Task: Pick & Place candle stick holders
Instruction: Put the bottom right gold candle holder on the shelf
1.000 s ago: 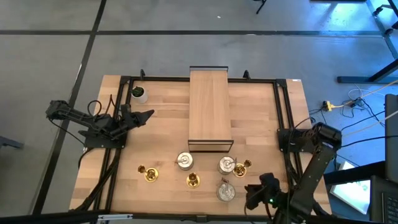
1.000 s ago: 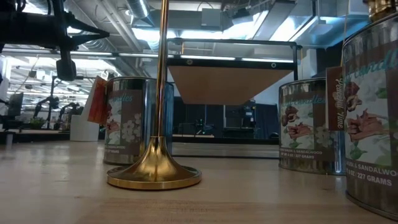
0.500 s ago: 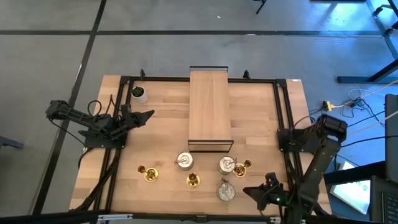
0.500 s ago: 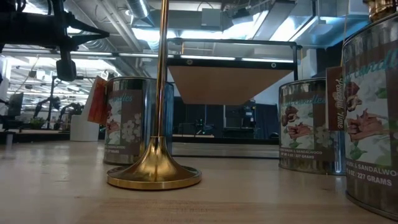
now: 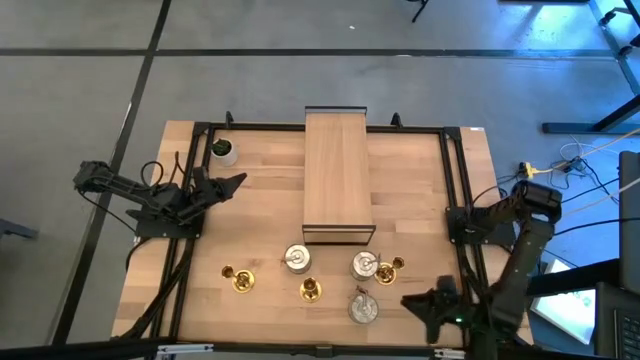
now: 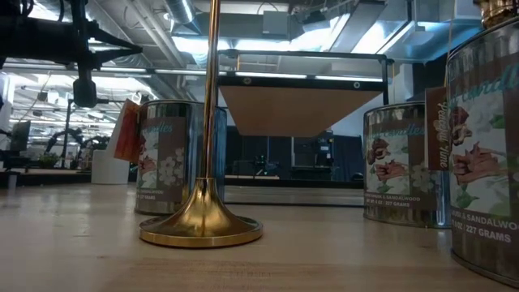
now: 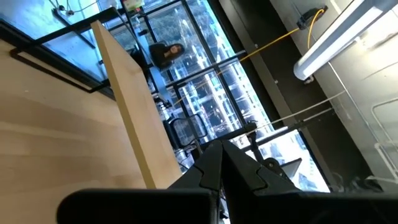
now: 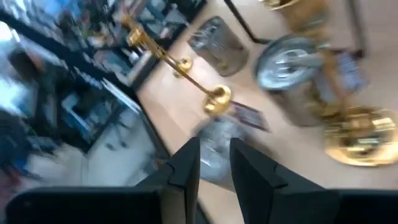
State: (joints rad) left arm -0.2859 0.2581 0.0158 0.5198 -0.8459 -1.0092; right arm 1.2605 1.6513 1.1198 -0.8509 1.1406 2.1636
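Three candle stick holders and three candle tins sit in a loose cluster on the near half of the tabletop (image 5: 420, 180), in front of the long wooden box (image 5: 338, 176). Three brass ones: far left brass holder (image 5: 237, 277), middle brass holder (image 5: 311, 290), right brass holder (image 5: 389, 267). Three silver tins: left silver tin (image 5: 297, 259), centre silver tin (image 5: 364, 265) touching or just beside the right brass one, and near silver tin (image 5: 363, 307) closest to the table edge. None has shifted over the last second; all six stand where they stood.

Change: the right gripper (image 5: 424, 303) has swung. A second ago it sat slightly farther left and pointed down-left; now it lies a little more to the right, pointing left toward the near silver tin, still apart from it. Jaws slightly spread, holding nothing; the right wrist view shows a narrow gap between the fingers (image 8: 186, 163) with holders ahead, blurred by motion.

Left gripper (image 5: 232, 185) rests at the left side near the white cup (image 5: 223, 151), jaws pressed together, unmoved.

Judgement: the right gripper is drawing back. No holder picked yet.
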